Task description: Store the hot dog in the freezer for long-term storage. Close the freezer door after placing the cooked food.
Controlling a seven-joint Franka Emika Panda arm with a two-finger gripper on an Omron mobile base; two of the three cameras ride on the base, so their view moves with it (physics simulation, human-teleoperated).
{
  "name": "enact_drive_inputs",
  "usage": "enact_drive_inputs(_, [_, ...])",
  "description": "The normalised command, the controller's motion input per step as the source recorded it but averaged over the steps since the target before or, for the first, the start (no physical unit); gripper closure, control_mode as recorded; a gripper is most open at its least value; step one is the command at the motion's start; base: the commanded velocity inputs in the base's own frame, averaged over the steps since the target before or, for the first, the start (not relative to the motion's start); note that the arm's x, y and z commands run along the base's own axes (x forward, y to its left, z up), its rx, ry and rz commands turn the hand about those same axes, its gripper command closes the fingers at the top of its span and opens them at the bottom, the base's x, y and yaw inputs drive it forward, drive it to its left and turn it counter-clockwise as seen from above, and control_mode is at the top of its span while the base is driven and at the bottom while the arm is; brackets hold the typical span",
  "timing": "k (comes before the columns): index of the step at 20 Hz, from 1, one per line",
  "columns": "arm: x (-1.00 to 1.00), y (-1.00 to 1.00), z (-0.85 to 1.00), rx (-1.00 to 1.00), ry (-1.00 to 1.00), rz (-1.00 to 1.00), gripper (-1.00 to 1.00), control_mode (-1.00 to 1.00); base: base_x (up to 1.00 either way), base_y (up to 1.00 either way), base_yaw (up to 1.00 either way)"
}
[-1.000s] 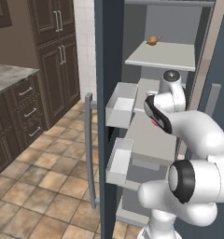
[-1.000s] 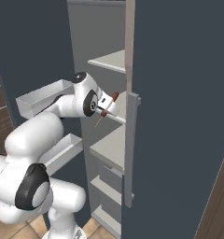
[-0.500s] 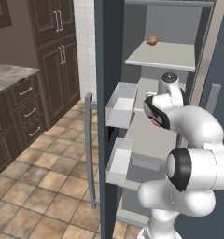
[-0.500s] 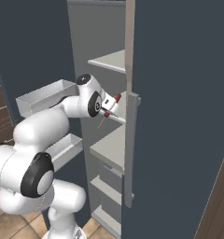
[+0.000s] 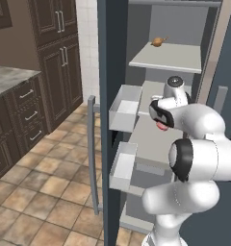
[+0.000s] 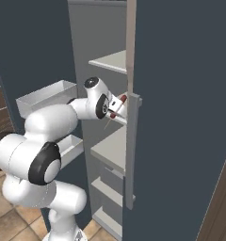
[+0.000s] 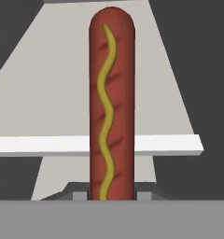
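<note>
Gripper [image 6: 118, 106] was clamped on the hot dog [image 7: 111, 105], holding it partway along its length so the sausage lay crosswise to the hand axis; in the hand view the fingertips [image 7: 78, 192] sat tight against both sides of its middle. That crosswise hold looked suited to setting the sausage down in the compartment ahead of the hand. The hot dog carried a wavy yellow stripe down its length. In the right base view its red ends showed at the gripper, just inside the open front of the freezer [image 6: 93, 52], above the middle shelf [image 6: 108, 149] and below the upper shelf [image 6: 111, 60]. The hand view looked across the sausage at a pale shelf [image 7: 53, 84] with a white front edge, so the hand was roughly level with a shelf, probably to lay the sausage flat on it. The hot dog was not yet resting on anything. Freezer door [image 5: 109, 57] stood wide open, its white bins [image 5: 124, 106] facing the arm and its bar handle [image 5: 92, 149] towards the room, leaving the opening free. A tan roundish food [image 5: 157, 42] sat on the upper shelf. Judgement: placing stage; release and door closing were still to do.
</note>
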Motion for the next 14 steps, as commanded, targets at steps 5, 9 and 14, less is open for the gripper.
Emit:
enact_drive_inputs(5, [0.31,-0.16,-0.09,0.0,0.0,0.0,1.0,-1.0,0.0,0.0,0.0])
enact_drive_inputs(9, [0.26,-0.14,-0.1,0.0,0.0,0.0,1.0,-1.0,0.0,0.0,0.0])
enact_drive_inputs(14, [0.25,-0.02,-0.06,0.0,0.0,0.0,1.0,-1.0,0.0,0.0,0.0])
